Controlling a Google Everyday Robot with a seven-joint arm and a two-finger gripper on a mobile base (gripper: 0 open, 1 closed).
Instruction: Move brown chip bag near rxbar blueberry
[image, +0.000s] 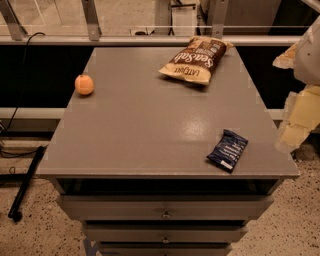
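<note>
The brown chip bag (196, 60) lies flat at the far right of the grey table top (150, 120), with its white "Sea Salt" lettering facing up. The rxbar blueberry (228, 149), a small dark navy wrapper with white text, lies near the table's front right corner. The two are well apart, with bare table between them. My gripper (295, 120) shows as cream-coloured parts at the right edge of the view, off the table's right side and above floor level, beyond the bar. It touches neither object and holds nothing that I can see.
An orange ball-like fruit (84, 84) sits at the table's left edge. Drawers (165, 212) are under the table top. A metal rail (150, 39) and glass run behind the table. A black rod (27, 182) and cables lie on the floor at the left.
</note>
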